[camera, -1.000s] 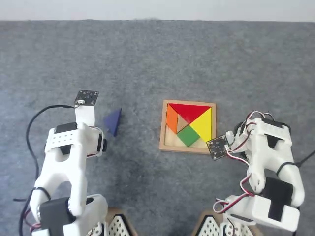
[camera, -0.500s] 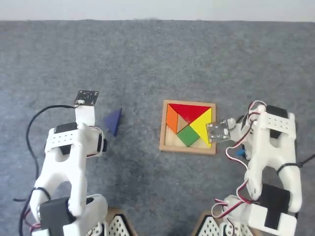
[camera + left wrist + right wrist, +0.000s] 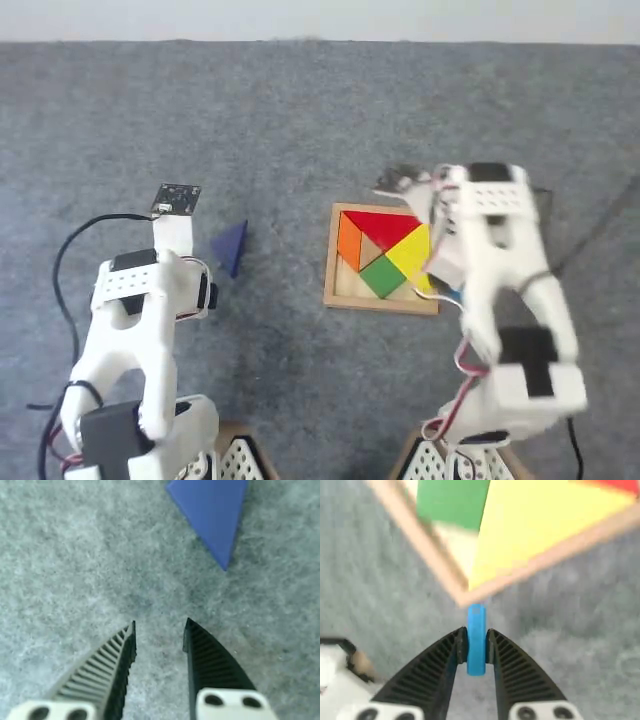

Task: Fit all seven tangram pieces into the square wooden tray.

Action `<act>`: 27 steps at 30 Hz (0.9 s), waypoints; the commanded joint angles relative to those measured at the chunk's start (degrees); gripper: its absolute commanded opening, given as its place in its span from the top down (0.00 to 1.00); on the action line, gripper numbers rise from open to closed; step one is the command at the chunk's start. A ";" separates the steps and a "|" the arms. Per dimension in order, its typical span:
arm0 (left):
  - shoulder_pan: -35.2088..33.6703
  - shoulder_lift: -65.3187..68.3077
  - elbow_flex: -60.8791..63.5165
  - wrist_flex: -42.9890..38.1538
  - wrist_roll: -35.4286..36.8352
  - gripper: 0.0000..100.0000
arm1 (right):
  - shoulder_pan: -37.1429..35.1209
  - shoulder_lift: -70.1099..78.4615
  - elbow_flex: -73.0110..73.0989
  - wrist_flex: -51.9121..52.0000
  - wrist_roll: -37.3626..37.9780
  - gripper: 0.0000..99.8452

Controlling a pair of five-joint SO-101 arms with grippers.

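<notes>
In the high view, your square wooden tray (image 3: 329, 262) lies on the grey carpeted table (image 3: 250, 120). Inside the tray, a red triangle (image 3: 385, 224) sits along the far edge. An orange piece (image 3: 349, 243) is on the tray's left side, a green square (image 3: 382, 275) is near the middle, and a yellow triangle (image 3: 411, 254) is toward the right side. Bare wood shows along the tray's near edge. A dark blue triangular piece (image 3: 231, 245) lies flat on the carpet, well to the left of the tray. The left arm (image 3: 135, 320) is farther left of the tray than that triangle. The right arm (image 3: 495, 250) hangs over the tray's right edge.

In the left wrist view, your left gripper (image 3: 160, 630) has its fingers spread apart over bare carpet with nothing between them. The dark blue triangular piece (image 3: 212, 510) lies just ahead of the tips, not touching them.

In the right wrist view, your right gripper (image 3: 476, 634) is clamped on a light blue flat piece (image 3: 476, 616), held on edge. The piece is just outside a corner of the tray (image 3: 462, 597), beside the yellow triangle (image 3: 535, 525) and the green square (image 3: 452, 500).
</notes>
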 commanded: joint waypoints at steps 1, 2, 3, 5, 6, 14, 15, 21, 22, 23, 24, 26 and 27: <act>-0.35 -0.70 -0.66 0.62 -0.35 0.84 | -2.59 4.44 -8.70 -0.40 -2.46 0.94; -0.35 -0.79 -0.66 0.70 -0.35 0.84 | -2.86 5.23 -9.93 -1.63 -2.55 0.95; -0.35 -0.79 -0.75 0.79 -0.35 0.84 | -3.65 5.85 -10.90 -2.86 -2.46 0.96; -0.35 -0.79 -1.27 2.02 -0.62 0.84 | -5.67 6.11 -11.52 -4.88 -1.49 0.99; -0.44 -0.79 -2.24 3.34 -0.70 0.84 | -7.60 6.11 -11.60 -5.23 -0.53 0.99; -2.64 -0.88 -7.34 9.41 -3.60 0.84 | -22.90 6.81 -12.04 -5.58 0.88 0.99; -4.13 -0.88 -8.13 9.41 -5.36 0.84 | -24.22 6.81 -12.22 -6.02 0.88 0.99; -17.23 -0.79 -11.82 6.86 -11.78 0.84 | -28.62 11.03 -16.53 -7.43 0.53 0.99; -18.81 -0.53 -11.65 5.98 -11.87 0.84 | -28.88 12.79 -17.85 -7.34 0.53 0.99; -20.04 -0.35 -11.21 5.01 -11.96 0.84 | -28.97 14.64 -19.52 -7.34 0.53 0.99; -20.92 -0.44 -10.33 3.34 -11.96 0.84 | -29.14 16.57 -21.36 -7.34 0.53 0.99; -21.71 -0.70 -8.31 -0.97 -11.96 0.84 | -29.85 19.82 -25.14 -5.93 0.53 0.99; -21.71 -0.53 -7.43 -3.16 -11.96 0.84 | -30.29 21.32 -27.43 -4.44 0.53 0.99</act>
